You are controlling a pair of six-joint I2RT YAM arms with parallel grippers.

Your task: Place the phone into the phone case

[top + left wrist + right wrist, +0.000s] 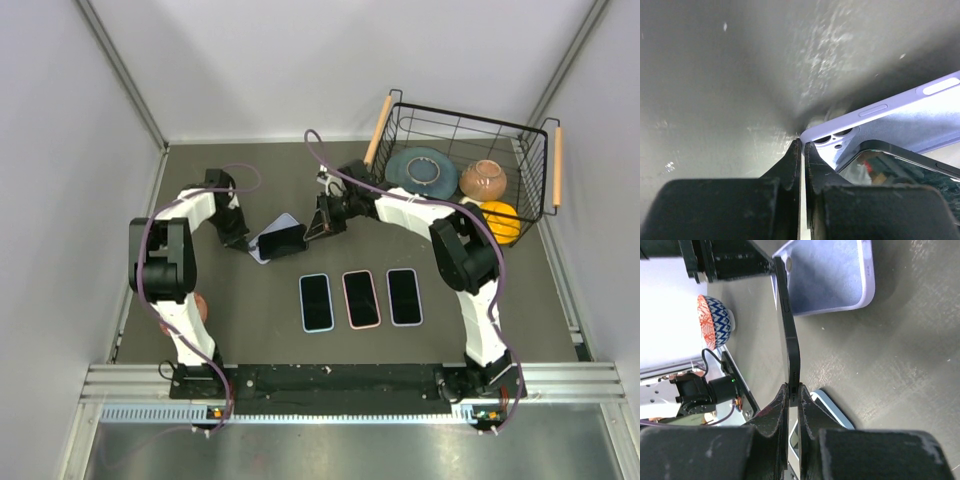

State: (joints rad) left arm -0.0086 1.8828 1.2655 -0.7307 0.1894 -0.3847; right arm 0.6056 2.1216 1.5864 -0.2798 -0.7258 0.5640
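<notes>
Nearest the desk's near edge we see 3 phones [361, 298] lying flat in a row. Toward mid-desk the right gripper [793, 387] is clamped on the black phone [790, 335], held nearly flat, its far end at the lilac case [832, 277]. The left gripper [802, 142] has its fingers nearly together at the case's corner, and a basket [455, 125] fills the far right corner.

No readable text, labels or numbers anywhere
</notes>
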